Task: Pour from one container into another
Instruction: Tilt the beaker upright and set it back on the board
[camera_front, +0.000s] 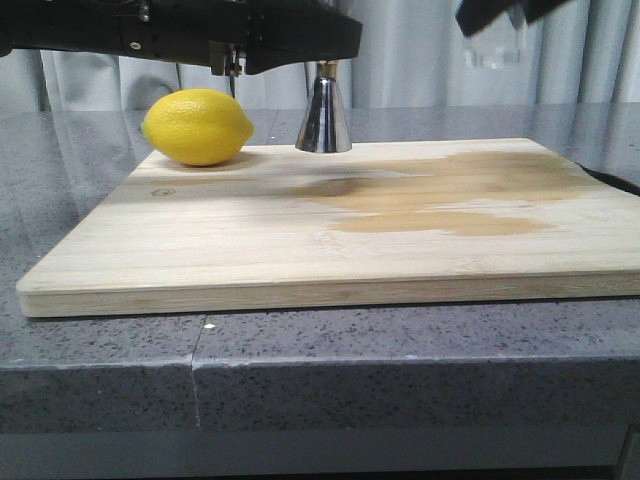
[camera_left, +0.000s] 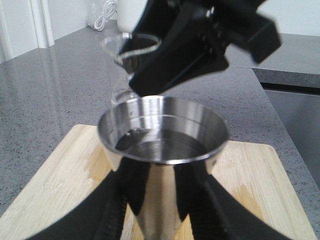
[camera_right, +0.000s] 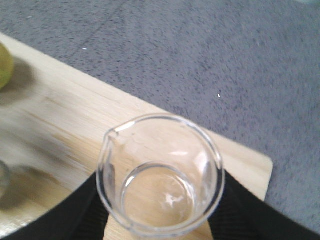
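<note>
While you look over the table from the front, you see one wooden cutting board (camera_front: 330, 235) on the grey speckled counter (camera_front: 100, 370), and on it lies one thing: one yellow lemon (camera_front: 197, 126) at the back left, and one steel jigger (camera_front: 323, 115) is held in the air just to the right of it, near but apart from it. The jigger is held upright above the board, and its upper cone is hidden behind the left gripper (camera_front: 232, 62), which reaches in from the left above the lemon. In the left wrist view your left gripper (camera_left: 152, 200) has its two black fingers (camera_left: 112, 210) pressed against both sides of the jigger (camera_left: 162, 145), so it pinches the jigger, and you can see a little clear liquid in the open top cup. The one glass beaker (camera_right: 160, 175) is held in the air by your right gripper (camera_front: 495, 15) at the top right of the front view, well apart from the jigger and above the right part of the board. In the right wrist view the dark fingers (camera_right: 240, 215) sit against both sides of the beaker, so this claw clamps it, with the spout at the rim. The beaker looks almost empty. On the board there is one large darker patch (camera_front: 440, 200) in the middle and to the right.
</note>
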